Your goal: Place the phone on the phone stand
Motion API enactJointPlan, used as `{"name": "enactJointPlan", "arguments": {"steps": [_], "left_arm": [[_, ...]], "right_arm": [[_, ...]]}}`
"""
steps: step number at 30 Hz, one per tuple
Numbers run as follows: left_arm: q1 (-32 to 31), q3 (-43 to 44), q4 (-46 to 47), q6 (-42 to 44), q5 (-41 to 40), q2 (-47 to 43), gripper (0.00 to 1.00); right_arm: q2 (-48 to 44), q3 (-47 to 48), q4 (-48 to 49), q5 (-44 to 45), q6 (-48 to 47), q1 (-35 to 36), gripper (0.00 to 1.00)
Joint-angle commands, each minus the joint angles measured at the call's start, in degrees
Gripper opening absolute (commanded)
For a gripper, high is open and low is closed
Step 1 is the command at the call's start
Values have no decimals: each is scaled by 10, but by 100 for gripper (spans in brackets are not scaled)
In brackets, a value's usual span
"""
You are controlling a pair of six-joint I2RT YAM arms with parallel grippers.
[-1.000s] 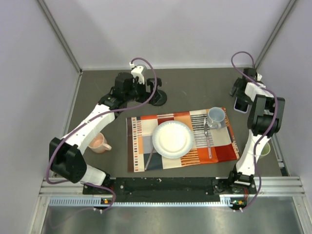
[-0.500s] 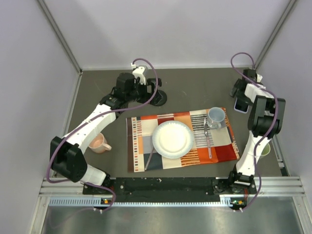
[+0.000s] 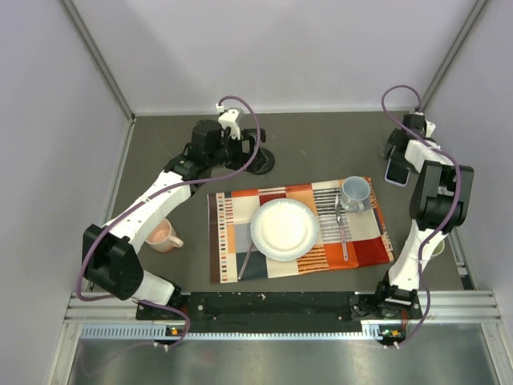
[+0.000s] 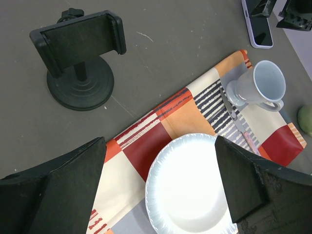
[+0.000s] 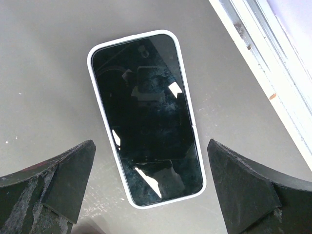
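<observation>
Phone (image 5: 146, 119) lies flat, screen up, on the bare desk (image 5: 44, 63) at the far right by the side rail, well apart from the phone stand (image 4: 80, 63) on the far left-centre.

Step in hand: pre-grasp. Right gripper (image 5: 151, 146) hovers directly over it, jaws spread wide either side of the long edges, gripping nothing. The phone sits slightly skewed to them. Left gripper (image 4: 160, 146) is equally wide and empty, near the stand, looking over the plate (image 4: 190, 190) and checked placemat (image 4: 161, 122).

Next move, my read: straight down, pinch across the short width, lift, carry over to the cradle.

Phone is a thin slab of glossy black glass with a pale rounded rim. There's little edge to bite and it's probably slick, so the fingers must reach desk level. Stand is matte black: ringed disc base, short post, clamp-style cradle with hooked ends. The phone must line up with those hooks.
</observation>
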Motion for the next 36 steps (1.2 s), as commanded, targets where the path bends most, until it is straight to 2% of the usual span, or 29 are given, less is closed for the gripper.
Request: {"name": "enactJointPlan", "arguments": {"steps": [1, 17, 22, 36], "left_arm": [[-2, 3, 37, -2, 6, -1, 98], [-3, -1, 43, -4, 11, -1, 98], [-3, -2, 43, -1, 11, -4, 97], [-3, 0, 37, -1, 4, -15, 97]], "right_arm": [[11, 27, -2, -11, 8, -6, 99], [53, 62, -42, 3, 22, -6, 99], [81, 92, -74, -23, 22, -8, 99], [133, 183, -197, -13, 23, -10, 99]]}}
